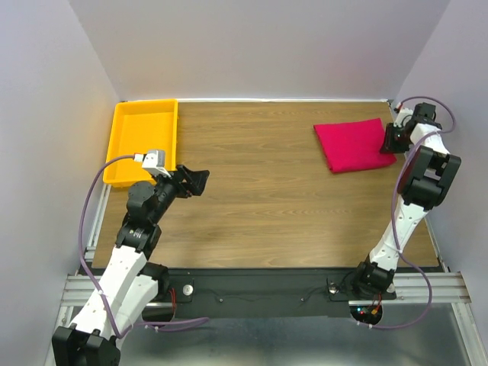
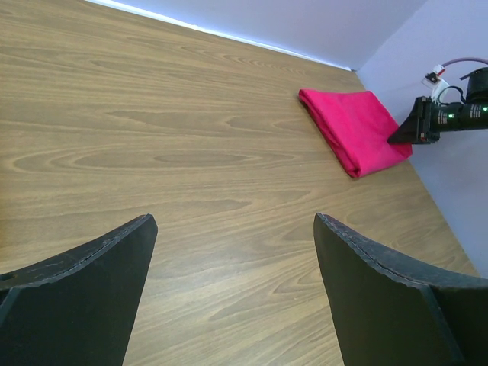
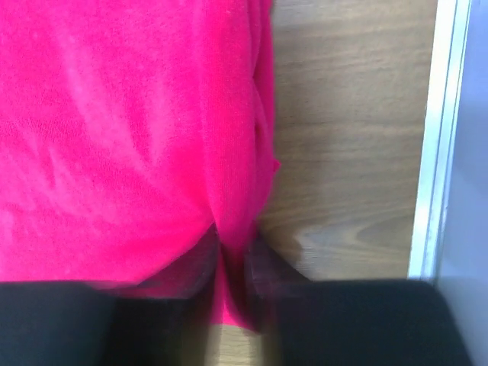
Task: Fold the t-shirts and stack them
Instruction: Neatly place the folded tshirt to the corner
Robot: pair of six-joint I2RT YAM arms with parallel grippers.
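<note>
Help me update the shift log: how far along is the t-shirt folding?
Done: the red t-shirt lies folded in a rectangle at the far right of the table. In hand: the right tool pinches a fold at its right edge. The left tool hangs open over bare wood near the yellow tray. Left: letting go; no second shirt is visible to stack.

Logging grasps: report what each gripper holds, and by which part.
The right gripper appears to pinch the crimson-red folded cloth t-shirt by a raised fold along its right-hand edge. The left gripper, wide open, holds nothing.
</note>
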